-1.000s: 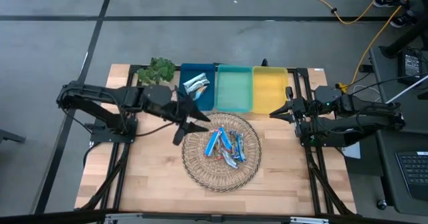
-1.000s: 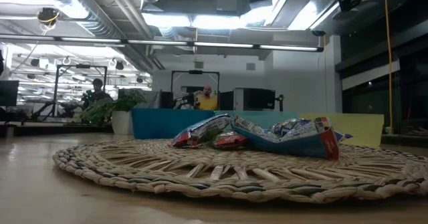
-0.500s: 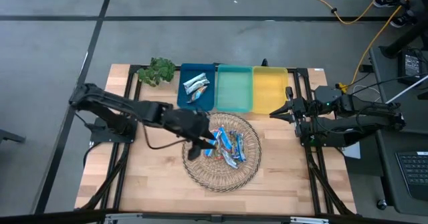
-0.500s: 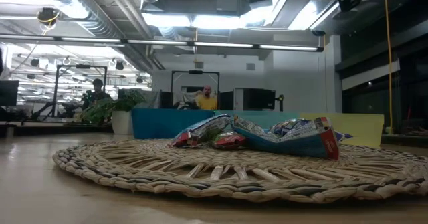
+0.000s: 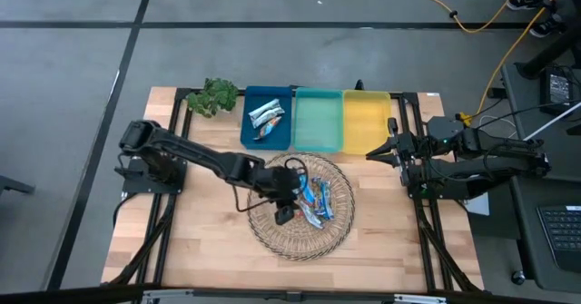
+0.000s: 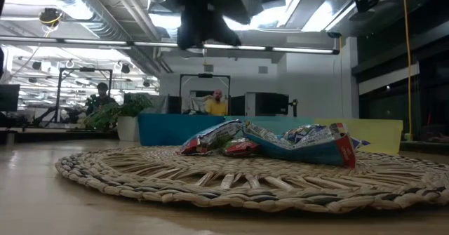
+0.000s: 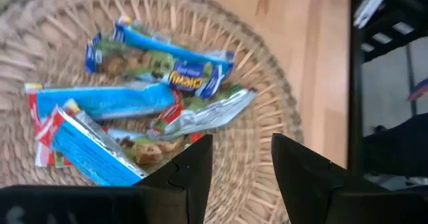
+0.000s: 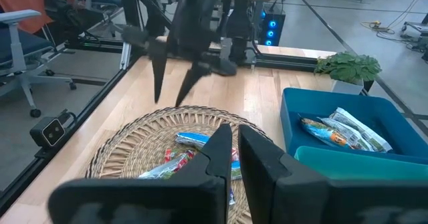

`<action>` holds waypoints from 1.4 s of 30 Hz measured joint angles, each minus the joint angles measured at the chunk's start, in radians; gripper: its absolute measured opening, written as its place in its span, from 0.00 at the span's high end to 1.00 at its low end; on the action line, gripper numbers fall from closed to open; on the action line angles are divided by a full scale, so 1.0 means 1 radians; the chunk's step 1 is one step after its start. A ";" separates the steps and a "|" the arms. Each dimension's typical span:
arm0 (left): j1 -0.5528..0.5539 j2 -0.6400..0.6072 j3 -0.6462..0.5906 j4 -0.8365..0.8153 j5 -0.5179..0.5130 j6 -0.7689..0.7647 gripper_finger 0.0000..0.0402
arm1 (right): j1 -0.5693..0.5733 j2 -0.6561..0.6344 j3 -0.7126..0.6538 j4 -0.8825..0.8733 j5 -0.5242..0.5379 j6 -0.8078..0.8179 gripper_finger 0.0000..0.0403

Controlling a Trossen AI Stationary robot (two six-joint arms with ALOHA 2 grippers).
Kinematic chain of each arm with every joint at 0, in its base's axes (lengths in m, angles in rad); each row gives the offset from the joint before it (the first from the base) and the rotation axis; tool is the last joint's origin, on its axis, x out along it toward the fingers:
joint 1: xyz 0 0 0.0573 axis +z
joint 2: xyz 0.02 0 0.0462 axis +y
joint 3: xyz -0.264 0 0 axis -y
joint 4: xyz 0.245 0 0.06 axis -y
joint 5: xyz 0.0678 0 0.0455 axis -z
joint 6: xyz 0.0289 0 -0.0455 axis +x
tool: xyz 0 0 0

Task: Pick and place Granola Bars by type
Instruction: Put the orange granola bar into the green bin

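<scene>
Several granola bars (image 5: pixel 310 201), with blue, silver and red wrappers, lie heaped on a round woven mat (image 5: pixel 272 236); they also show in the left wrist view (image 7: pixel 140 97) and the low view (image 6: pixel 280 140). Three more bars (image 5: pixel 266 116) lie in the blue bin (image 5: pixel 250 132). My left gripper (image 5: pixel 290 197) hangs open above the heap, fingers pointing down, clear of the bars (image 7: pixel 241 147) (image 8: pixel 168 98) (image 6: pixel 205 31). My right gripper (image 5: pixel 372 155) waits shut at the table's right, beside the yellow bin (image 8: pixel 235 134).
Three bins stand in a row at the far edge: blue, teal (image 5: pixel 318 121) and yellow (image 5: pixel 366 121). A small green plant (image 5: pixel 215 95) sits left of the blue bin. Bare wood shows left of and in front of the mat. People sit in the room beyond.
My left arm has swung from beside the blue bin toward the table's right and near edge, out over the mat, and tipped its fingers down above the heap. It has stayed open. The bars have not moved.
</scene>
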 joint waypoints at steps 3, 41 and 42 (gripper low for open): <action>0.005 0.039 0.000 -0.003 -0.025 -0.043 0.64 | 0.000 0.000 0.000 0.000 0.000 0.000 0.92; 0.059 0.221 0.000 -0.129 -0.145 -0.234 0.40 | 0.000 0.000 0.000 0.000 0.000 0.000 0.92; 0.059 0.221 0.000 -0.134 -0.146 -0.234 0.41 | 0.000 0.000 0.000 0.000 0.000 0.000 0.92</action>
